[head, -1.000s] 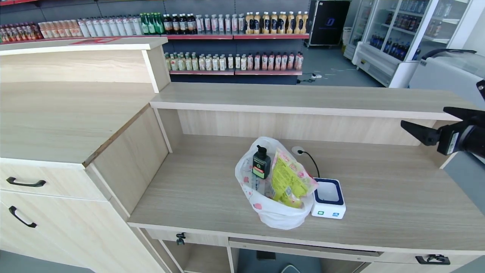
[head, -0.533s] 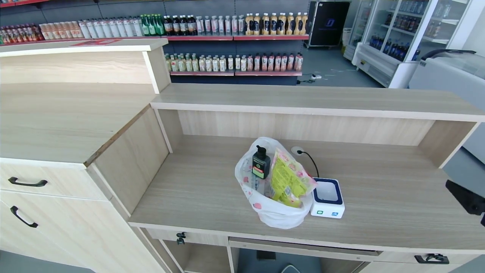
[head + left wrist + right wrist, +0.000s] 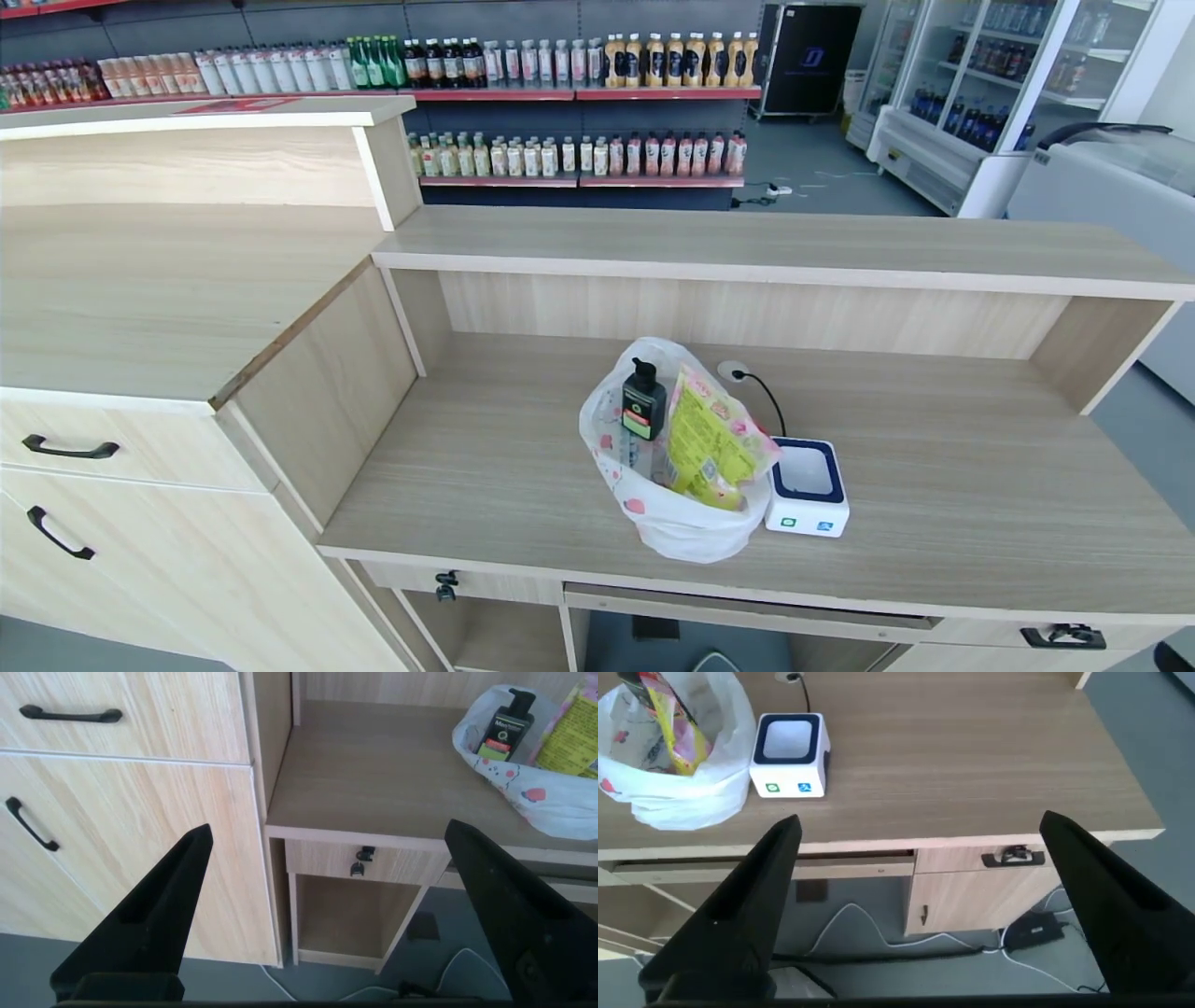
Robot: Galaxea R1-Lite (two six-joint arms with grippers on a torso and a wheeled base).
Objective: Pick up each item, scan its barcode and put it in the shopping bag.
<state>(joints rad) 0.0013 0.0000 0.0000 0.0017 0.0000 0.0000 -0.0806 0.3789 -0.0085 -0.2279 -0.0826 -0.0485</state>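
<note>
We see our left gripper [image 3: 327,831] with its two dark fingers [image 3: 149,924] spread wide apart, hanging low in front of the counter's near left corner. Between them lie the pale drawer fronts with black handles [image 3: 70,713] and the open niche under the counter. Our right gripper [image 3: 920,819] is likewise spread wide, its fingers [image 3: 738,915] framing the counter's front edge, a drawer handle [image 3: 1013,856] and loose cables on the floor below. On the wooden counter [image 3: 980,485] stands the shopping bag [image 3: 672,523], white plastic with pink spots, slumped open near the front edge. Inside it we make out a dark pump bottle [image 3: 644,401] standing upright toward the bag's far left side. Beside it a yellow snack packet [image 3: 714,439] leans against the side nearest the scanner. The scanner [image 3: 808,490], a small white box with a dark blue rim around its window, sits touching or just beside the bag on its right. A black cable [image 3: 766,397] runs from it back to a round port in the countertop. Both grippers are well apart from the bag. Beyond the raised back ledge of the counter we see shelves of bottles [image 3: 579,154] and glass-door coolers [image 3: 980,84] at the far right.
</note>
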